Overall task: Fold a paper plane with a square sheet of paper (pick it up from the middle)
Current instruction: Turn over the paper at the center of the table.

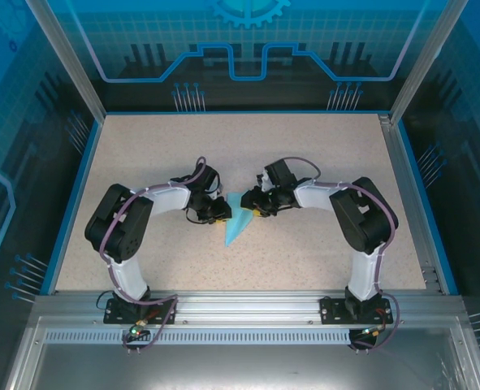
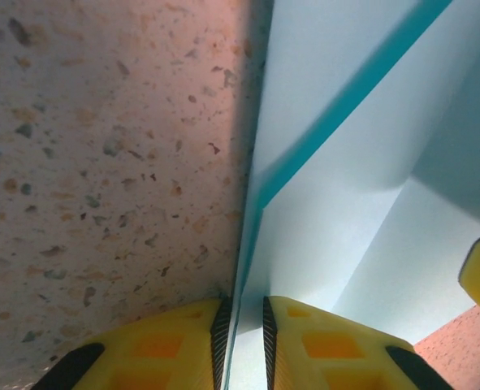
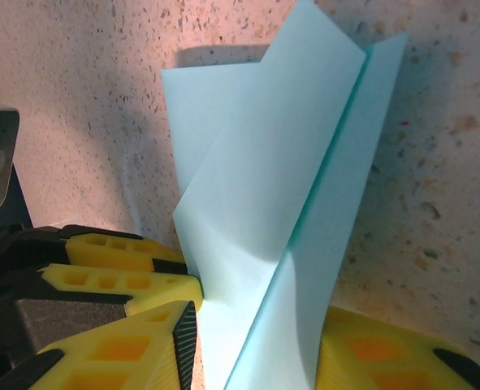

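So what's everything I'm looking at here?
light blue folded paper: one, pale blue, middle of the table, between the two hands
speckled stone-look tabletop: one, beige, under everything
blue patterned walls: three, blue, left, back and right of the table
silver metal rail: one, silver, near edge, carrying both arm bases
left arm, right arm: two, black and white
left hand: one, yellow fingers, shut on the paper's edge
right hand: one, yellow fingers, open, paper between them

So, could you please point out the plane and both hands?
plane (image 1: 236,222): top view, middle of its folded body.
left hand (image 2: 243,321): left wrist view, midway between fingertips.
right hand (image 3: 256,335): right wrist view, midway between fingertips.
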Tool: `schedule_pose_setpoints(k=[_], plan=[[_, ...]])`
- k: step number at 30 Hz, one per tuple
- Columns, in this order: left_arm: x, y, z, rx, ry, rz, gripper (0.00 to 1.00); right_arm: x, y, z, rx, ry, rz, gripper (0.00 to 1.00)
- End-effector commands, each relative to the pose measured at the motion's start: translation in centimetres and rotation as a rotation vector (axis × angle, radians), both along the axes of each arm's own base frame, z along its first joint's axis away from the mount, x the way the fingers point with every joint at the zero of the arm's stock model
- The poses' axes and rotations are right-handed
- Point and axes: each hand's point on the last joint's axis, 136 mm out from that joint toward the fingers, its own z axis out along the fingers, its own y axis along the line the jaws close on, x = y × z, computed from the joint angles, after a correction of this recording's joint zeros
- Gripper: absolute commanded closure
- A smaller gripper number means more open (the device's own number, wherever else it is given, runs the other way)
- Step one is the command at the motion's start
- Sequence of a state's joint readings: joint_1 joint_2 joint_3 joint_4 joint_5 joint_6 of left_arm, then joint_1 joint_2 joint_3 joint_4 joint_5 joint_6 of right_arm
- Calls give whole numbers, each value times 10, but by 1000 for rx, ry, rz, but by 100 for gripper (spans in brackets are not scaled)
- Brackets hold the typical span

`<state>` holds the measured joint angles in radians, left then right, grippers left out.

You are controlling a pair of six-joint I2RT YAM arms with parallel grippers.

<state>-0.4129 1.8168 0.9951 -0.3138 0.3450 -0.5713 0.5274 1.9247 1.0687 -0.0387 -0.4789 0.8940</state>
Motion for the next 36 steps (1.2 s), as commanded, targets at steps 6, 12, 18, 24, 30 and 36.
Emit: schedule_pose_setpoints(k=[6,12,18,24,30,36], plan=[[4,7,-2,-11,-16,51,77,7,10,-7,36,6,2,64],[6,7,4,-18,-29,60,78,11,20,-3,81,-23,23,70],[7,8,10,-35,-43,75,78,15,22,-5,81,-31,32,73],[9,8,18,-55,-63,86,77,20,27,-3,87,-63,65,81],[8,13,29,-49,-101,102,76,25,26,9,83,-97,100,93],[5,31,56,-8,-199,152,72,25,5,40,-65,-174,157,96]])
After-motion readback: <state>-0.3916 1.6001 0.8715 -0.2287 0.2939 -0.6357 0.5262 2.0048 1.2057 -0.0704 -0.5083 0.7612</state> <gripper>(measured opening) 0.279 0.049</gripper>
